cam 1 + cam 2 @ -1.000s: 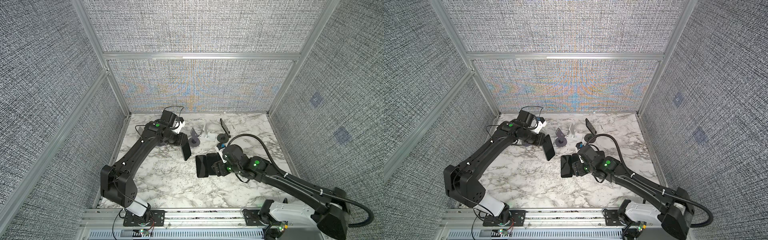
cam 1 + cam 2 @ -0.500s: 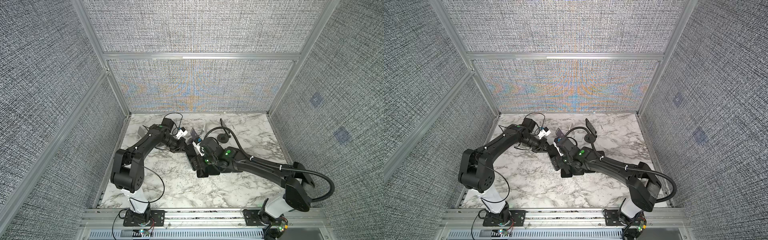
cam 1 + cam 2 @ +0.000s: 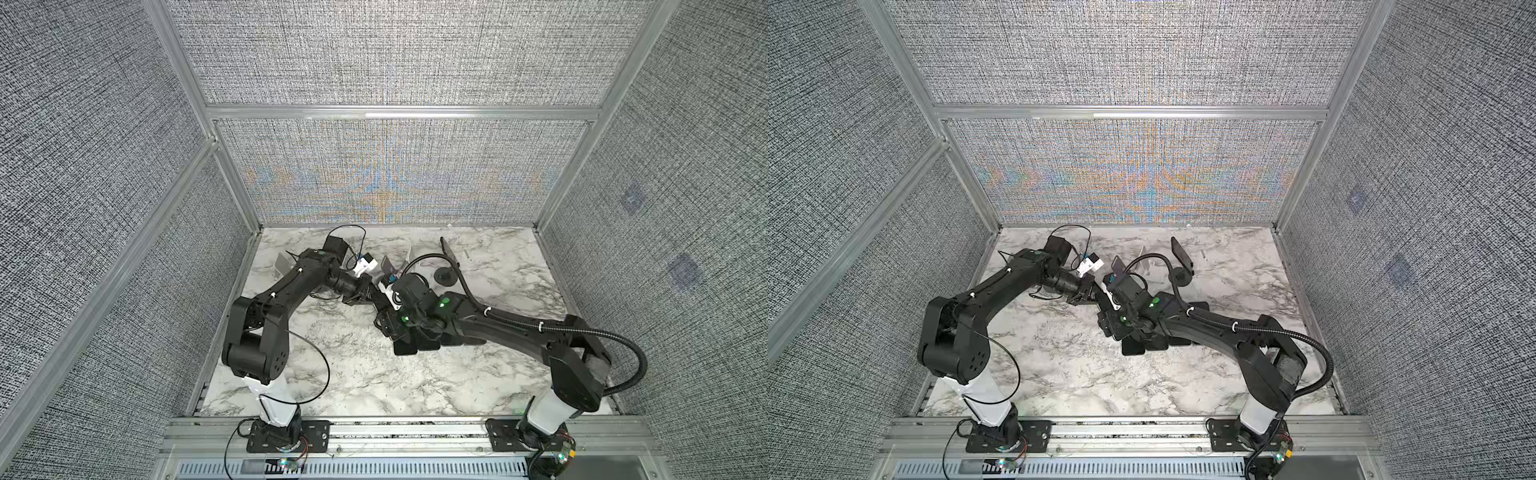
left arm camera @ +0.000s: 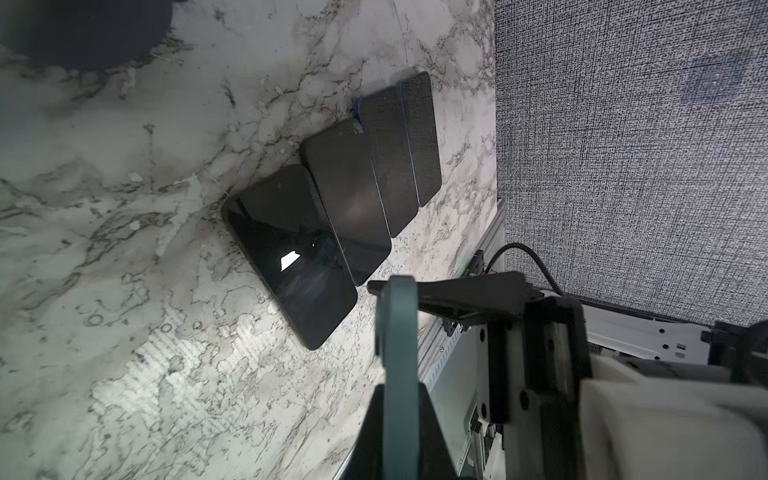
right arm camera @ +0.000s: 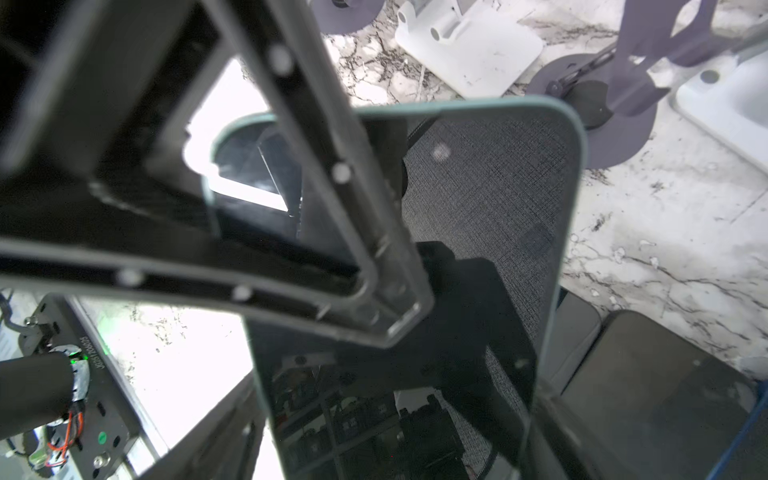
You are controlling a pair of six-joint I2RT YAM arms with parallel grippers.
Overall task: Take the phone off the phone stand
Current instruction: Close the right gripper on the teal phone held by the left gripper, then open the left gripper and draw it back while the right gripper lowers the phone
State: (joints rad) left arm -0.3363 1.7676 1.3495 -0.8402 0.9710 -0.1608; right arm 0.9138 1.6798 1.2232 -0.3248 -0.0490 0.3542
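Right wrist view shows the phone [image 5: 490, 199], dark-screened with a teal rim, held up in the air between the two arms and resting on no stand. The nearest phone stand [image 5: 623, 137], a purple one, appears empty on the table [image 5: 665, 257] well beyond the fingertips. The left gripper [image 3: 372, 294] is clamped tight on the phone, with one of its fingers [image 5: 365, 257] lying flat across the screen. In the left wrist view the teal edge runs straight out from that grip. The right gripper [image 5: 395, 440] has its fingers [image 5: 232, 419] set wide, one by each long edge of the phone, but blur hides whether they press the rim or merely flank it. The step in hand looks like a pass from left to right, so that the phone can join the row of phones [image 4: 357, 187] lying overlapped on the table just beside and below the right fingers. To do it well, the right fingers should close squarely on both long edges, clear of the left finger, and be firm before the left lets go. Glass and a smooth rim give little friction, so a skewed or partial pinch could let the phone pivot or drop onto the phones beneath. The left fingers should then open fully and draw straight back along the plane of the screen without dragging. A second phone [image 3: 449, 253] leans on a black stand [image 3: 446, 275] beyond both sets of fingers.
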